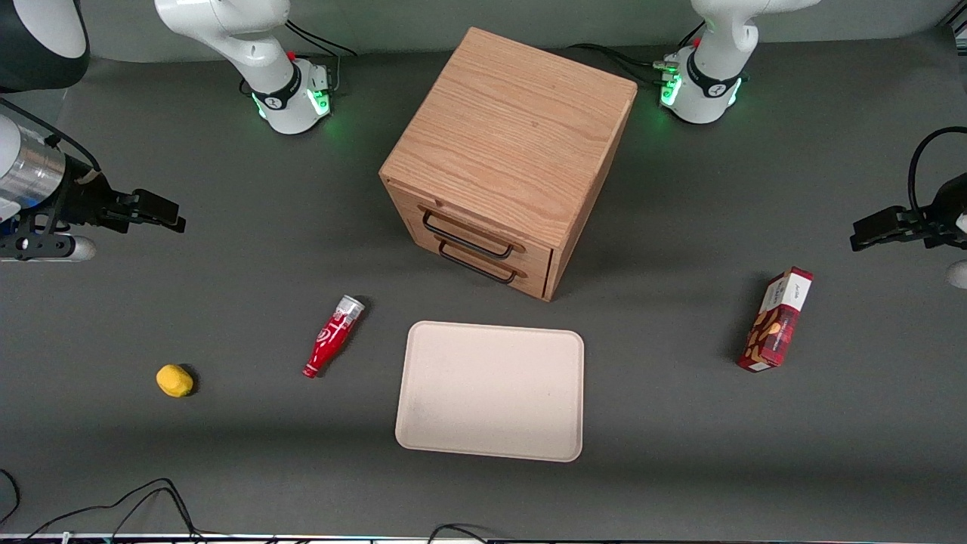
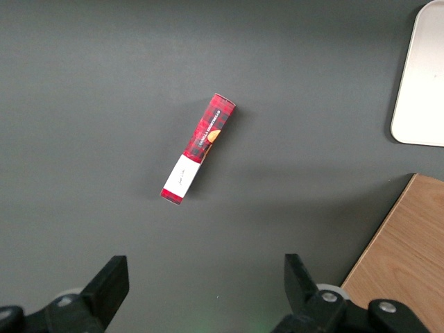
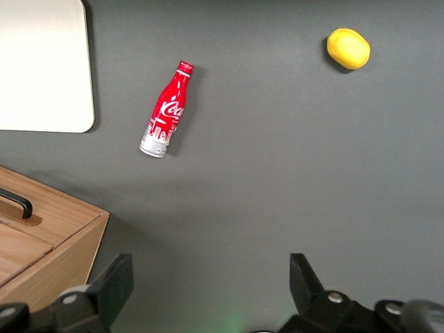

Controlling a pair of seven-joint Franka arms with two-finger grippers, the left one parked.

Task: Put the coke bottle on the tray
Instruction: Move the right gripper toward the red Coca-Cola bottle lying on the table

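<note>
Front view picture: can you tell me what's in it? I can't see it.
A coke bottle lies on the dark table beside an empty tray. The gripper, fingers open, hovers at the working arm's end, away from it.

Even overhead light falls on the dark grey table (image 1: pixel 227 468), and all three views are sharp. The wooden cabinet (image 1: pixel 514 143) casts a soft shadow toward the parked arm's end; the snack box (image 1: pixel 778 321) and coke bottle (image 1: pixel 333 336) throw short, faint ones. Green lamps glow at both arm bases. The gripper (image 1: pixel 162 211), wide open, hangs high at the working arm's end of the table, dark against it. The cream tray (image 1: pixel 491 389) is brightest, nearly washed out in the right wrist view.
</note>
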